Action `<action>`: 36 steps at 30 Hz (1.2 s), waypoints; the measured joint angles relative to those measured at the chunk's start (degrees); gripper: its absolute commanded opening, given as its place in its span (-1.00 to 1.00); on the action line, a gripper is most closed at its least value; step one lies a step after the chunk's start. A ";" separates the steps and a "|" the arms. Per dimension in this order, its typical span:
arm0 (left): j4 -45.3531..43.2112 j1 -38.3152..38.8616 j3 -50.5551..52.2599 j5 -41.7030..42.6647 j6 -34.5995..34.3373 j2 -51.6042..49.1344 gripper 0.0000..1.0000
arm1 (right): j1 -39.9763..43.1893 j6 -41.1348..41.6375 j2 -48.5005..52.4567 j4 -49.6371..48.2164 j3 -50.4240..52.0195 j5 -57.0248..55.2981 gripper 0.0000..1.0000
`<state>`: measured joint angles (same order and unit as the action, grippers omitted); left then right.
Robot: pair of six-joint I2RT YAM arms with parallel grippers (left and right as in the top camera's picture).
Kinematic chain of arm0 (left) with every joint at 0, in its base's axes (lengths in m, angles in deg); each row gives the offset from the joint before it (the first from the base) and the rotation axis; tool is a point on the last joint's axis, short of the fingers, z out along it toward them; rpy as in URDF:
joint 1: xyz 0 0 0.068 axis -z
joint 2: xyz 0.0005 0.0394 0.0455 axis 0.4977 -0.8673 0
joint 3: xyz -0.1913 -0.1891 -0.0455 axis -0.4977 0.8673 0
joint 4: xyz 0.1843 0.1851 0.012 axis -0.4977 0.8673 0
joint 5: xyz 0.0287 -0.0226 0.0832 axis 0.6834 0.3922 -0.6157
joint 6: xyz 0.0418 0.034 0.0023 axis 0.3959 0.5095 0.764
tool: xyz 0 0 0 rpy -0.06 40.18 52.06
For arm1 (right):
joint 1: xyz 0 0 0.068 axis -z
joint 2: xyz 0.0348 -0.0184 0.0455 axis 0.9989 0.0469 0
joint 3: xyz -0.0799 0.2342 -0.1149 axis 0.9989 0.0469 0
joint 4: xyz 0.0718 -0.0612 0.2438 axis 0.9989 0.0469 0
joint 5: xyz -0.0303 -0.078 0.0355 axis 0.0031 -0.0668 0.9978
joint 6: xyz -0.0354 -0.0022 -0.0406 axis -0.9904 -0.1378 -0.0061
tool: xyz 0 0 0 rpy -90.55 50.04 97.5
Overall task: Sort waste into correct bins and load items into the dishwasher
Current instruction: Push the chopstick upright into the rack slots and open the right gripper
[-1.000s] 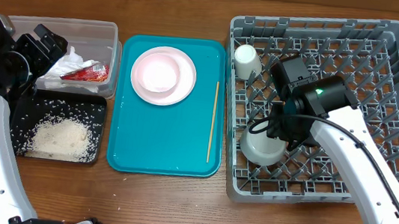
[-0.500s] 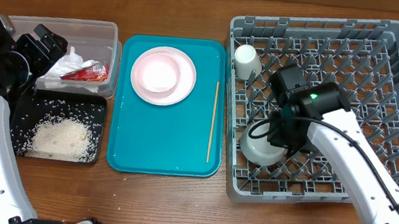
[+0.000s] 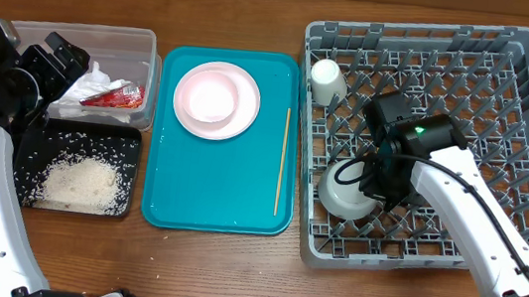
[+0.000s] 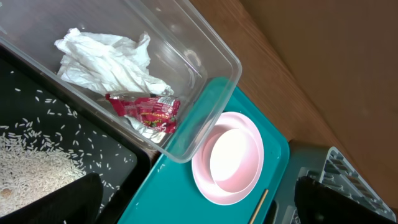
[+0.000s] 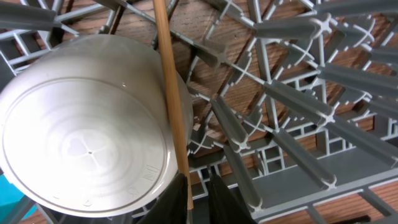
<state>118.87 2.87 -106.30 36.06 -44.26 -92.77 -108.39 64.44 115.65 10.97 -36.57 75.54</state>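
My right gripper (image 5: 198, 180) is low inside the grey dishwasher rack (image 3: 491, 84). Its fingers have closed to a narrow slit round the lower end of a wooden chopstick (image 5: 168, 81), which leans past the upturned white bowl (image 3: 344, 193). A white cup (image 3: 326, 76) sits in the rack's far-left corner. A second chopstick (image 3: 282, 161), the pink plate (image 3: 240, 118) and the pink bowl (image 3: 209, 95) lie on the teal tray (image 3: 209, 197). My left gripper (image 4: 196, 190) hangs wide open over the clear tub (image 3: 152, 38), which holds the red-and-white wrapper (image 3: 116, 97). Rice (image 3: 81, 183) lies in the black tray (image 3: 30, 142).
Crumpled white paper (image 4: 106, 59) lies beside the wrapper in the clear tub. Upright pegs (image 5: 292, 87) stand close around my right gripper. Bare wooden tabletop (image 3: 230, 275) runs along the front edge.
My right gripper's jaws have narrowed from half open to a slit, and the right arm has shifted slightly toward the front of the rack. The left arm has not moved.
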 measured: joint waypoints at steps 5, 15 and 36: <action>0.00 0.00 0.00 0.00 0.00 0.00 1.00 | 0.00 -0.04 0.00 0.59 -0.02 0.00 -0.69; 0.00 0.00 0.00 0.00 0.00 0.00 1.00 | 0.00 -0.04 0.00 0.57 -0.02 1.97 -0.69; 0.00 0.00 0.00 0.00 0.00 0.00 1.00 | 0.00 0.11 0.00 2.38 0.00 3.50 -0.58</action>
<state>118.87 2.87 -106.30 36.06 -44.26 -92.77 -108.39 64.55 115.65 13.36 -36.57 79.04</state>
